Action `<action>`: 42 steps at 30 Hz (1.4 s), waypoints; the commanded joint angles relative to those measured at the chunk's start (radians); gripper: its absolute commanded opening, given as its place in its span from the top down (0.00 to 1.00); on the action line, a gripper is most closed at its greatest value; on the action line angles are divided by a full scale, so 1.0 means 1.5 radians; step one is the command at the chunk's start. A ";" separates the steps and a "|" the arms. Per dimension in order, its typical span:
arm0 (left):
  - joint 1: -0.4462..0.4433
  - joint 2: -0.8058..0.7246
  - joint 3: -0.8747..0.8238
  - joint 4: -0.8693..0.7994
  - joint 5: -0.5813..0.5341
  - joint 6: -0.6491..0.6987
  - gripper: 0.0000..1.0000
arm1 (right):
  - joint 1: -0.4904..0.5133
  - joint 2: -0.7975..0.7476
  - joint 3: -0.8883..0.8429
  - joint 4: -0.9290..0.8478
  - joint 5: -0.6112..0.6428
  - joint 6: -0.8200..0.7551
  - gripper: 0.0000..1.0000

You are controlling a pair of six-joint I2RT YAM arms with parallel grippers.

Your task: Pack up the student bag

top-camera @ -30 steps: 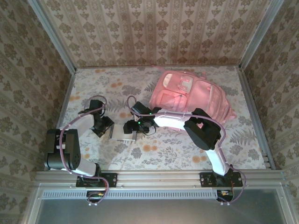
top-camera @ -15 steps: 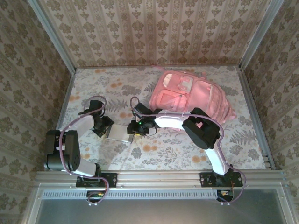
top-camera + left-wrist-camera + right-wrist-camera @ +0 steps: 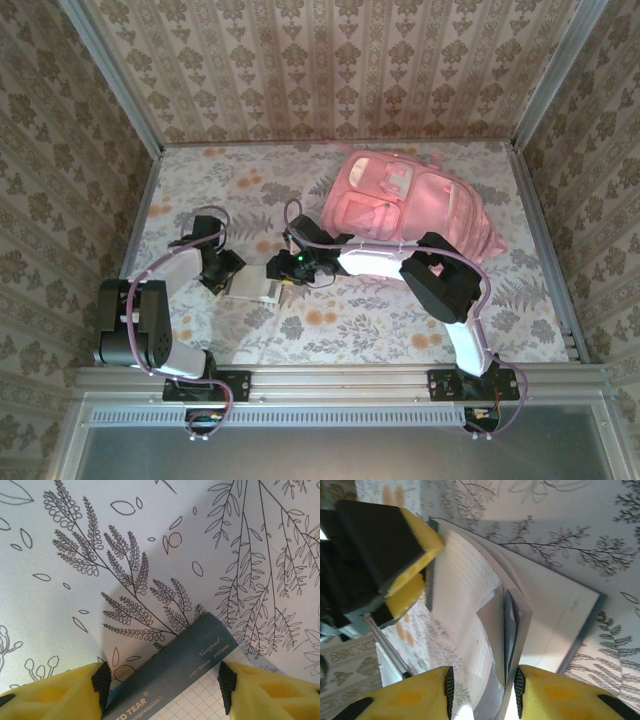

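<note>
The student bag [image 3: 405,208], a big pink backpack, lies at the back right of the table. A notepad [image 3: 252,288] with grid pages and a teal binding strip [image 3: 175,662] lies front left of it. My left gripper [image 3: 226,271] [image 3: 162,682] stands open astride the binding end; whether its pads touch the strip I cannot tell. My right gripper [image 3: 281,268] [image 3: 484,685] is closing on the raised, bowed cover and pages of the notepad [image 3: 512,630] at the opposite end. One yellow left finger [image 3: 405,545] shows beyond the pad.
The floral tablecloth [image 3: 350,320] covers the table. Patterned walls [image 3: 60,150] and metal rails [image 3: 545,250] enclose it. The right arm's elbow [image 3: 440,280] hangs over the bag's near edge. Open cloth lies in front of the notepad and at the back left.
My right gripper's jaws have narrowed around the notepad's lifted pages and shifted slightly. The notepad has slid a little to the left. The left gripper has stayed as it was.
</note>
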 commanded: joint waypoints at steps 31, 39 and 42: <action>0.012 -0.132 -0.022 -0.042 0.116 0.086 0.18 | -0.099 -0.086 -0.163 0.170 -0.139 0.048 1.00; 0.012 -0.139 -0.089 0.113 0.310 0.120 0.19 | -0.147 -0.110 -0.267 0.352 -0.222 0.139 1.00; 0.012 -0.129 -0.113 0.173 0.354 0.101 0.19 | -0.158 -0.095 -0.290 0.421 -0.239 0.182 1.00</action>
